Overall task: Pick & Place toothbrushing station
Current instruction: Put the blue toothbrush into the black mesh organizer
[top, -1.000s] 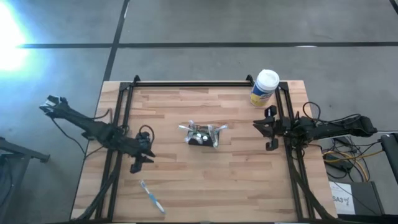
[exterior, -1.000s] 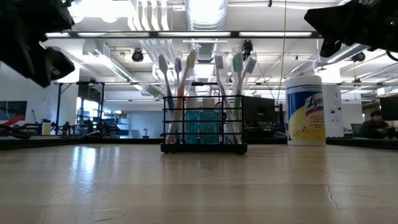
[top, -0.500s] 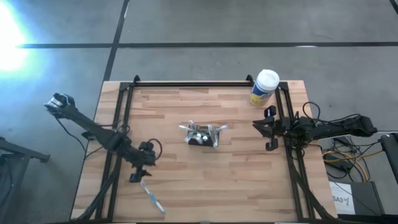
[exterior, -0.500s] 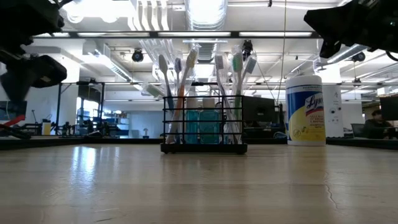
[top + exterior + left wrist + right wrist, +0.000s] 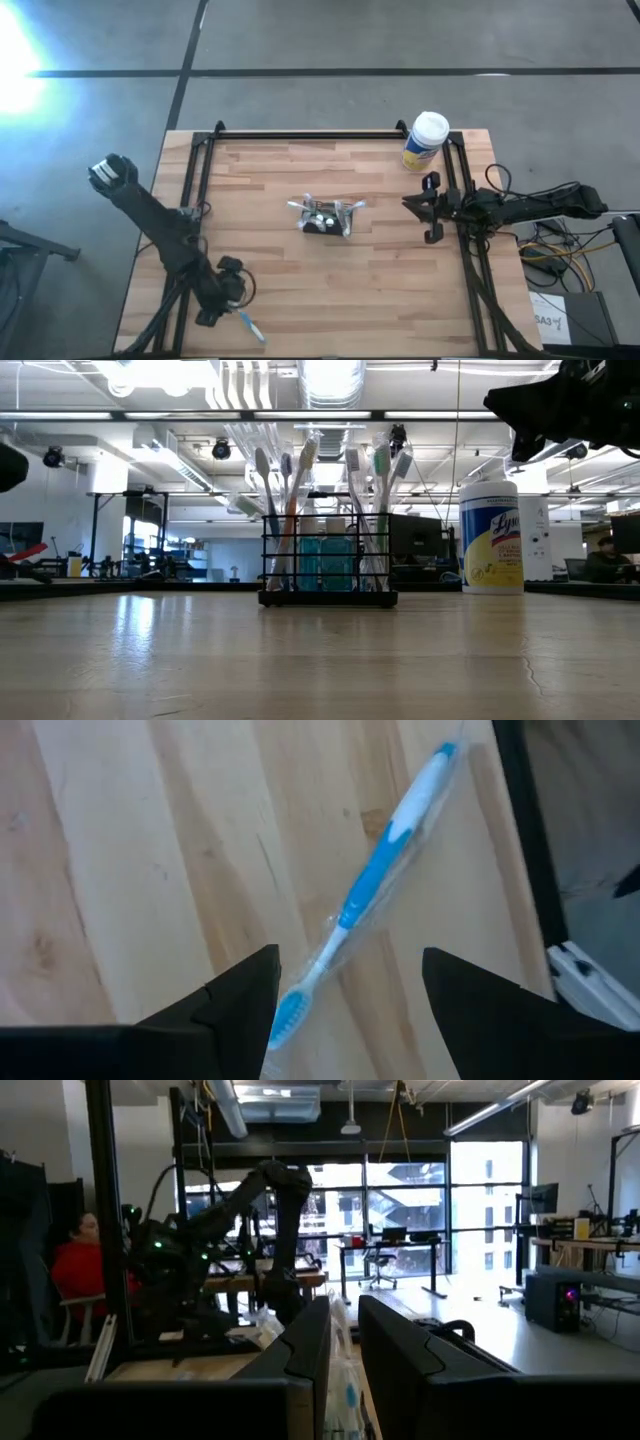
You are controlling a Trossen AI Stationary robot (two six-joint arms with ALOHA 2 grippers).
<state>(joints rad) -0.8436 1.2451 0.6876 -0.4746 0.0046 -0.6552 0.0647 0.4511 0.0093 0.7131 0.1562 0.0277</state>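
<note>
Your left gripper (image 5: 345, 995) is spread wide, empty, right above a loose blue-white toothbrush (image 5: 375, 890), bristle end between its fingers. The toothbrushing station (image 5: 324, 218) stands upright, well ahead toward table centre, long axis across the table, brushes up. Your right gripper (image 5: 422, 206), nearly clenched, empty, waits beside it.

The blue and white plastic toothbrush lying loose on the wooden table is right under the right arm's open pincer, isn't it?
Not quite: the blue and white plastic toothbrush lies under the left pincer, which is open. The left wrist view shows it; in the high view the right pincer waits at the wooden table's right edge.
</note>
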